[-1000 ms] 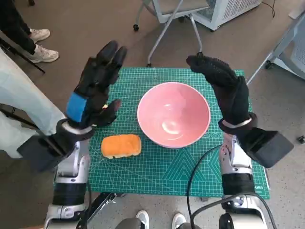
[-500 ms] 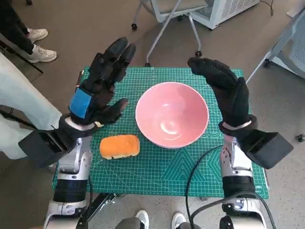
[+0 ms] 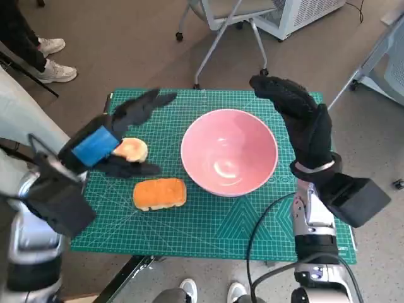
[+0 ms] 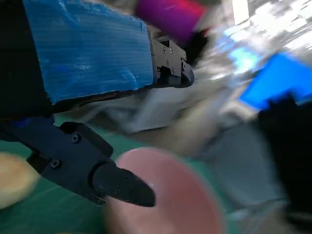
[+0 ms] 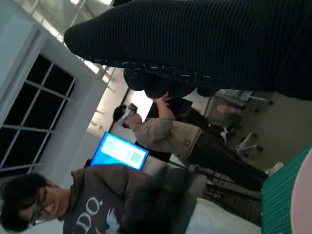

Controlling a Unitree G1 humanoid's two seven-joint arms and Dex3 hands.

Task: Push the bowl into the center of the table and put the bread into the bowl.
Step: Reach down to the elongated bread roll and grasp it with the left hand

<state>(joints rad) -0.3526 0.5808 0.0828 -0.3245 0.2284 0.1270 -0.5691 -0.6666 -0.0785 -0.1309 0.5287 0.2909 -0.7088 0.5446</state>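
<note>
In the head view a pink bowl [image 3: 229, 152] sits near the middle of the green cutting mat [image 3: 208, 221] that covers the tabletop. An orange loaf of bread [image 3: 160, 192] lies on the mat just beside the bowl, toward the robot's left, outside it. The left robot hand [image 3: 113, 142] hangs above the mat's left part with fingers spread and nothing held, and a pale round piece [image 3: 131, 149] shows just behind it. The right robot hand [image 3: 300, 120] hovers off the bowl's far right, fingers together and empty, not over the rim. The left wrist view is blurred: blue tape, black fingers [image 4: 92, 168], the pink bowl [image 4: 170, 195] beyond them. The right wrist view shows the glove [image 5: 204, 44] and two people [image 5: 73, 204] behind.
</note>
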